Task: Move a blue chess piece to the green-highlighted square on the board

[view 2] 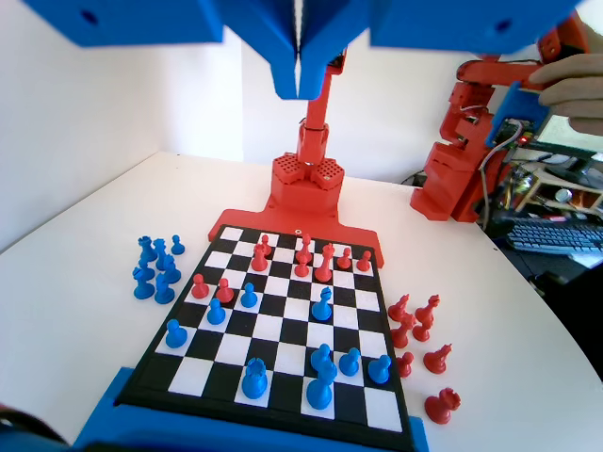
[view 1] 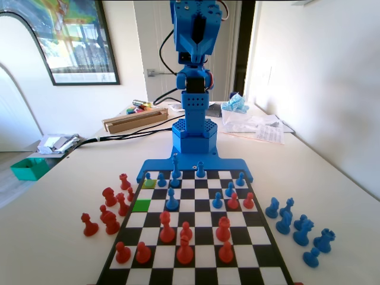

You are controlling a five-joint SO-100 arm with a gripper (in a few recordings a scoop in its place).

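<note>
The board (view 1: 196, 270) lies in front of my blue arm. Its green-highlighted square (view 1: 141, 205) sits bare in the left column of the fixed view. Two rows farther back, a small blue chess piece (view 1: 148, 176), a pawn, stands on the paler yellow-green square (view 1: 151, 184). In the wrist view that pawn (view 2: 380, 368) is at the board's near right. My gripper (view 1: 196, 50) is raised high above the board's far end. In the wrist view the gripper (view 2: 300, 89) has its jaws pressed together with nothing between them.
Several other blue pieces (view 1: 171, 200) and red pieces (view 1: 184, 248) stand on the board. Loose red pieces (view 1: 109, 211) lie left of it and loose blue ones (view 1: 303, 231) right of it in the fixed view. A green tray (view 1: 28, 168) and a cardboard box (view 1: 135, 120) lie farther back.
</note>
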